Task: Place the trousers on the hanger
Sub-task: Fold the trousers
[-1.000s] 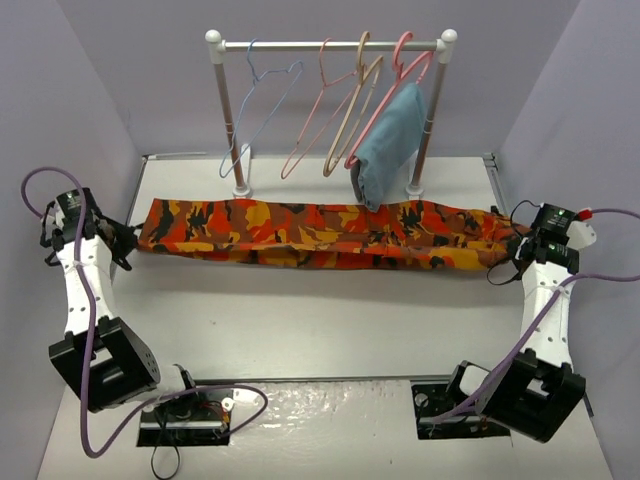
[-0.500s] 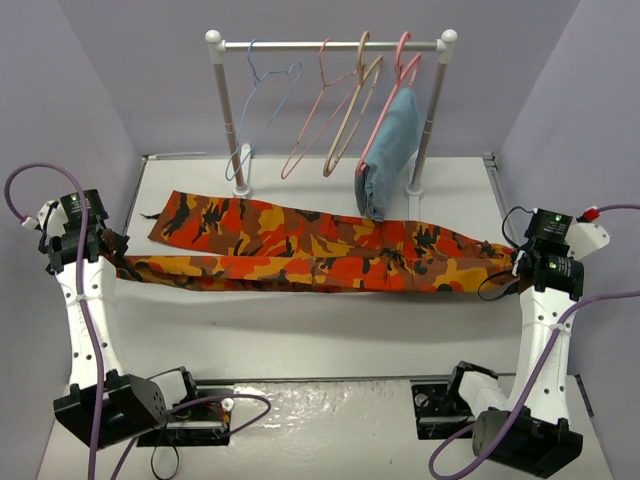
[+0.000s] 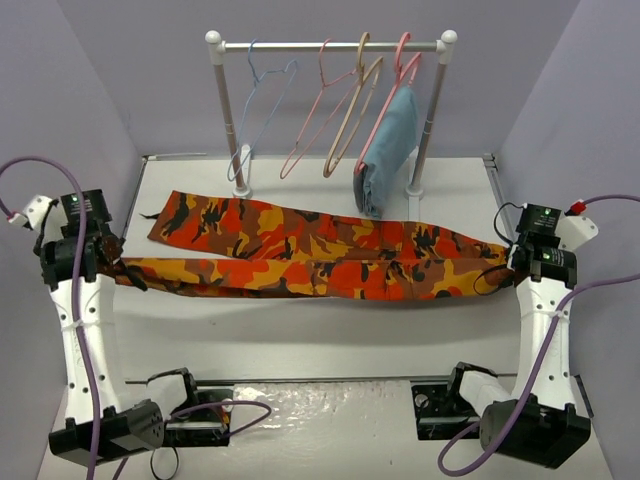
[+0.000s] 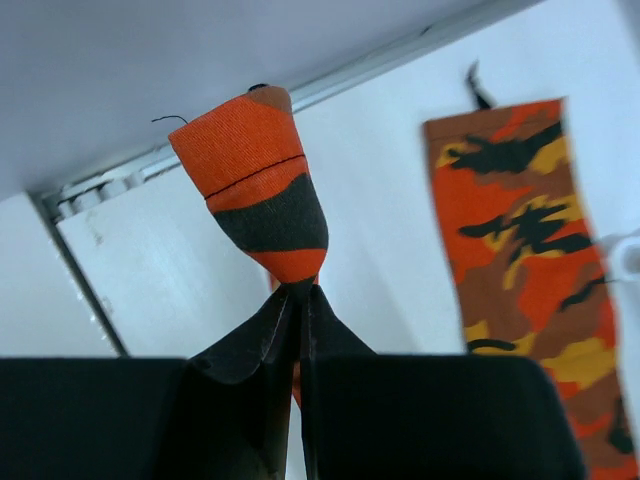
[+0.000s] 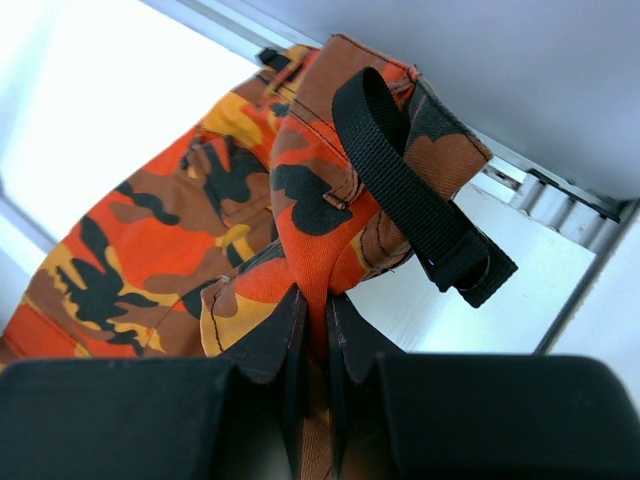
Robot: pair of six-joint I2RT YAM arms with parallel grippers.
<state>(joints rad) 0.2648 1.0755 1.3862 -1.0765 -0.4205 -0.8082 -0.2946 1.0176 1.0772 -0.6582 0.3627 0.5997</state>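
Observation:
The camouflage trousers (image 3: 310,255) stretch across the table between my two arms. My left gripper (image 3: 108,265) is shut on one leg's cuff (image 4: 255,180), which sticks up past the closed fingertips (image 4: 300,290). The other leg (image 4: 520,230) lies flat on the table, farther back. My right gripper (image 3: 512,262) is shut on the waist end (image 5: 320,200), where a black strap (image 5: 420,190) hangs loose; orange fabric is pinched between the jaws (image 5: 312,300). The light-blue wire hanger (image 3: 262,110) hangs at the left of the rail, behind the trousers.
A white rack (image 3: 330,45) stands at the back of the table. It carries a pink hanger (image 3: 320,115), a tan hanger (image 3: 352,110) and another pink hanger with a folded light-blue garment (image 3: 390,145). Purple walls close in left and right.
Both arms rose. The gripped leg came forward off the other leg, which stayed on the table at the back left.

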